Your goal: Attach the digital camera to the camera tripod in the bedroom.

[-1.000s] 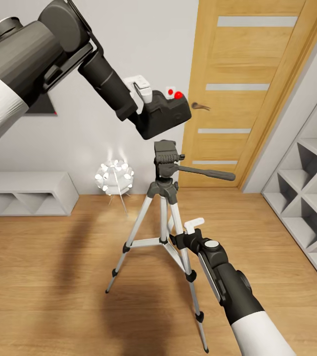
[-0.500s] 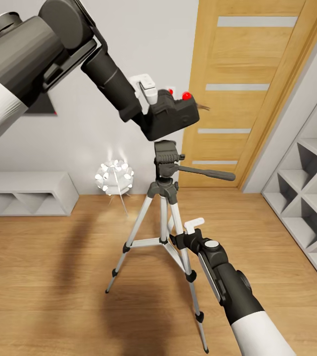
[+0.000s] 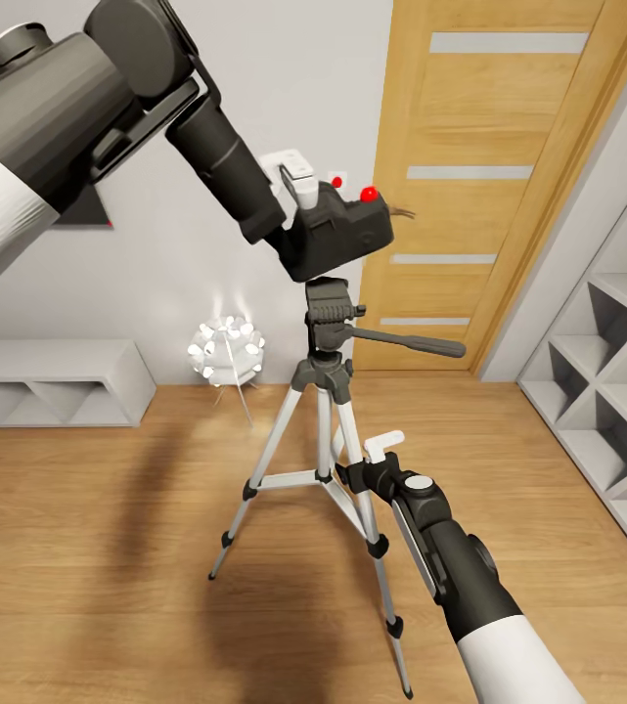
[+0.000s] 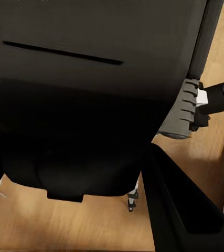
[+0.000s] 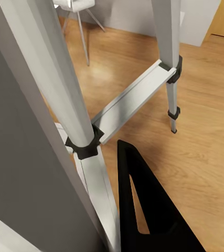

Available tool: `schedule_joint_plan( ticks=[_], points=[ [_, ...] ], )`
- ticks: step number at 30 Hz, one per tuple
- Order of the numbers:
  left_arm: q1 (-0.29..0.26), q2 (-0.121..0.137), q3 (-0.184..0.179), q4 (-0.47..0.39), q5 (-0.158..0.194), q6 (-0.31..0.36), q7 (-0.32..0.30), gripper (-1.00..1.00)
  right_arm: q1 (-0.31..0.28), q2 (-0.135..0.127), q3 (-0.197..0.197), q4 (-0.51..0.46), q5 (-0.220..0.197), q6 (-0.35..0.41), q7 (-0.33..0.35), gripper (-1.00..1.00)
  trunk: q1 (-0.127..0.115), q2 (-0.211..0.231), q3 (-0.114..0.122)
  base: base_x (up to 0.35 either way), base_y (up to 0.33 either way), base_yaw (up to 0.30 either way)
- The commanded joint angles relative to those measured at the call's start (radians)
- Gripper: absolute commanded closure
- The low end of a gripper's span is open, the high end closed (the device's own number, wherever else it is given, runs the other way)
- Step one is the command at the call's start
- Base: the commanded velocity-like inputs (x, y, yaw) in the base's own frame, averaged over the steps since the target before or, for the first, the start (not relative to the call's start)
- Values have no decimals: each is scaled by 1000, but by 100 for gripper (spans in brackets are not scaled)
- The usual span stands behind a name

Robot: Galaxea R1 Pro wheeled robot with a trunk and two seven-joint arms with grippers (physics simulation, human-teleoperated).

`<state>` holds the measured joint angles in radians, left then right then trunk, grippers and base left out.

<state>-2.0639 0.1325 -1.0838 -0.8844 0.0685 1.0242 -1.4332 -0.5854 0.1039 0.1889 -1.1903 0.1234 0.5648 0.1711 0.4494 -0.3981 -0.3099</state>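
Light wood floor (image 3: 108, 508) spreads open around the camera tripod (image 3: 325, 391), with a wooden door (image 3: 479, 186) behind it, cube shelves (image 3: 616, 391) off to the right and a ball lamp (image 3: 225, 350) to the left. The left gripper (image 3: 298, 196) is clenched on the digital camera (image 3: 337, 235), holding it tilted just above the tripod's pan head, red button up and long axis running toward the door. The pan handle points right. The right gripper (image 3: 377, 460) sits against a tripod leg (image 5: 64, 100); whether its jaws clasp it I cannot tell.
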Motion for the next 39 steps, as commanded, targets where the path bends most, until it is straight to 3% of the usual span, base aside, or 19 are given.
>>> schedule_joint_plan(
  ticks=[1,7,24,30,34,37,38,39],
  points=[
    [-2,2,-5,-1,3,9,-1,100,-1,0,0,0,22,4,7,100,1,-2,-2,0,0,0],
    [-2,9,-6,12,-50,14,-2,100,-1,0,0,5,22,4,6,100,1,-2,-2,0,0,0],
    [-2,5,-9,23,-53,16,-3,100,-1,0,0,6,22,4,7,100,1,-2,-2,0,0,0],
    [-2,-14,-10,77,-49,17,-3,100,-1,0,1,6,22,4,7,100,1,-2,-2,0,0,0],
    [-2,-41,-12,134,-48,17,-3,100,-1,0,1,5,22,4,7,100,1,-2,-2,0,0,0],
    [-2,-57,-20,167,-47,17,-3,100,-1,0,0,5,22,4,7,100,1,-2,-2,0,0,0],
    [-3,-66,-49,182,-43,16,-6,100,-1,-1,0,6,22,4,7,100,1,-2,-2,0,0,0],
    [-3,-65,-49,181,-43,16,-8,100,-1,-1,0,6,22,4,7,100,1,-2,-2,0,0,0]
  ],
)
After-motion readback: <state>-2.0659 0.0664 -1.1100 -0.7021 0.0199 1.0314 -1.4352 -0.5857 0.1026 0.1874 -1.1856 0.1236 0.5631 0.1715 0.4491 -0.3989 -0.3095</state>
